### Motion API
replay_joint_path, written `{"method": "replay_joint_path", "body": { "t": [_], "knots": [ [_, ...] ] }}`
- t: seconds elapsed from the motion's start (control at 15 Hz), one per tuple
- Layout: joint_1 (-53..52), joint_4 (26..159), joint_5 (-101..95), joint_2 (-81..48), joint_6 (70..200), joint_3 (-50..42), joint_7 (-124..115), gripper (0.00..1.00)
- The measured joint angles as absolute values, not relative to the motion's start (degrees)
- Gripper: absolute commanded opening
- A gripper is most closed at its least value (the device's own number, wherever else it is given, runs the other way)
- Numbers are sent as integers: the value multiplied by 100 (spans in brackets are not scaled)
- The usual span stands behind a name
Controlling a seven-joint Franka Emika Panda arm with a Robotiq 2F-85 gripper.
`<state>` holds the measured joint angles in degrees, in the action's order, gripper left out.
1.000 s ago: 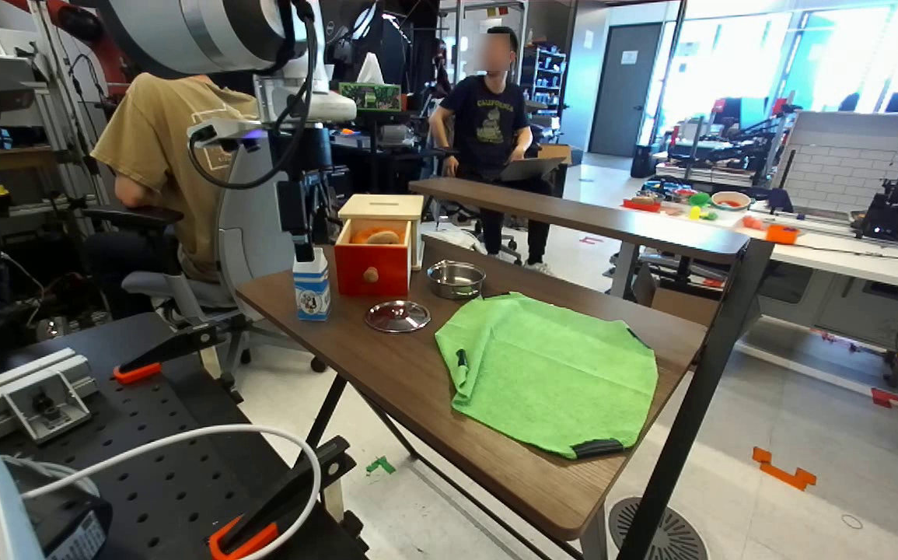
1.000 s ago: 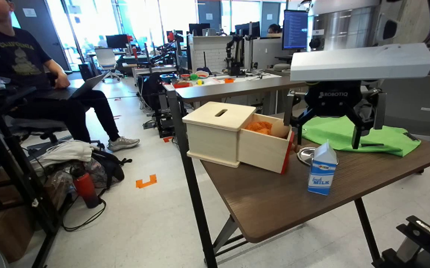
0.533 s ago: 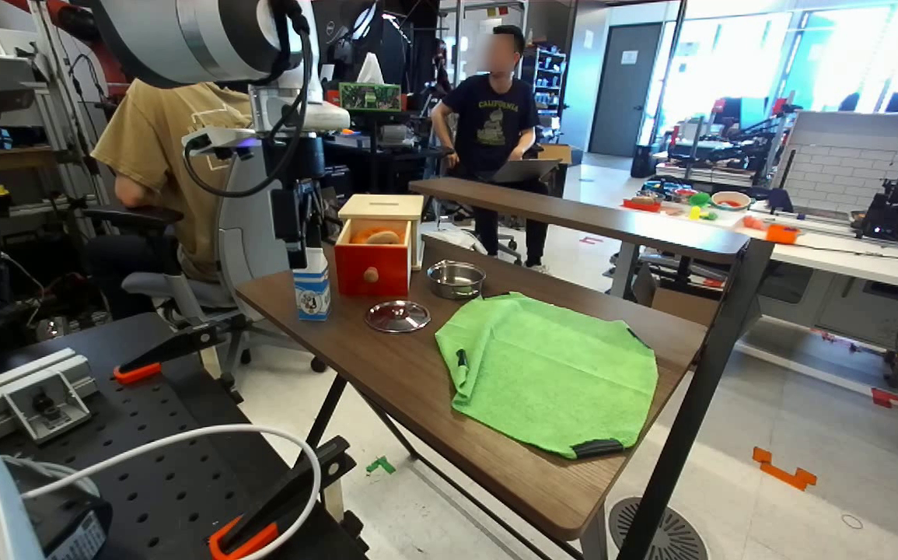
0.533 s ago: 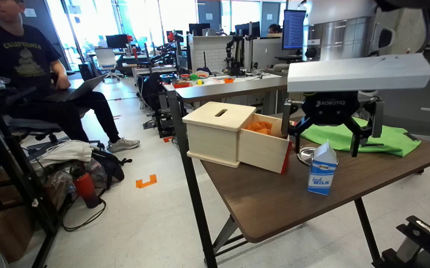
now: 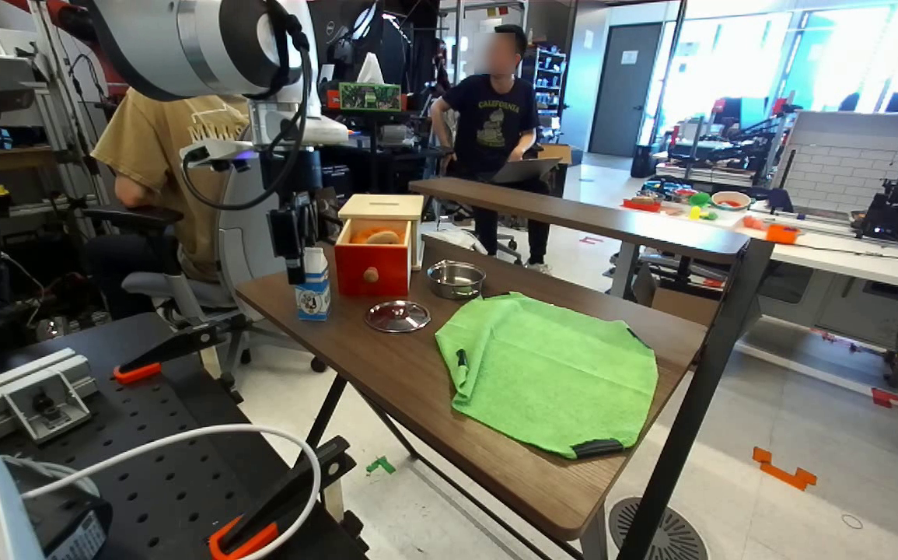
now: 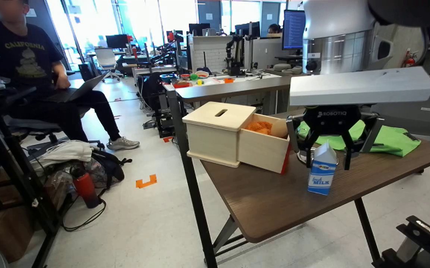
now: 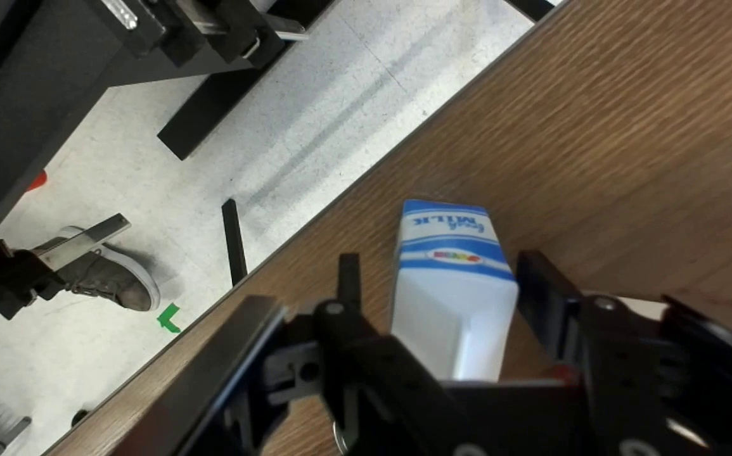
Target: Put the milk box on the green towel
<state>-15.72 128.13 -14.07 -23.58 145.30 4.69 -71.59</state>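
Down and inward the gripper (image 6: 328, 165) is coming, sitting lower and with its jaws narrower than in the earlier frame; those jaws are standing partly apart now, the milk box (image 6: 322, 178) showing between them in the wrist view, a gap showing on one side and contact on the other being too blurred for me to call; I am holding nothing yet, as I judge it; the milk box is standing upright on the table (image 5: 386, 359), near its edge and well apart from the green towel (image 5: 553, 373); lining up the grasp is, I reckon, the step I am working; next I am wanting the jaws centred and brought together, then a straight lift, a carry along the table and a gentle lowering. Brown and wood-grained, the table is also bearing a metal lid (image 5: 398, 316), lying between milk box and green towel, and a steel pot (image 5: 456, 284) near the green towel's corner, so I am planning to pass above both; a red-fronted drawer (image 5: 354, 274) is jutting from a wooden box (image 6: 213, 145) near the milk box; beyond, a person (image 5: 493, 117) in a dark shirt is sitting with a laptop (image 5: 528, 169), windows (image 5: 822, 47) glaring at the back.
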Motion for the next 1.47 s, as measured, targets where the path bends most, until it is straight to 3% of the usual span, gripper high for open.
{"method": "replay_joint_path", "body": {
  "t": [0.13,0.8,1.47],
  "knots": [
    [-1572,12813,-1407,-2367,14530,466,-7119,20],
    [-1544,12835,-821,-2257,14460,637,-6339,20],
    [-1322,12938,216,-726,13355,803,-4948,20]
  ]
}}
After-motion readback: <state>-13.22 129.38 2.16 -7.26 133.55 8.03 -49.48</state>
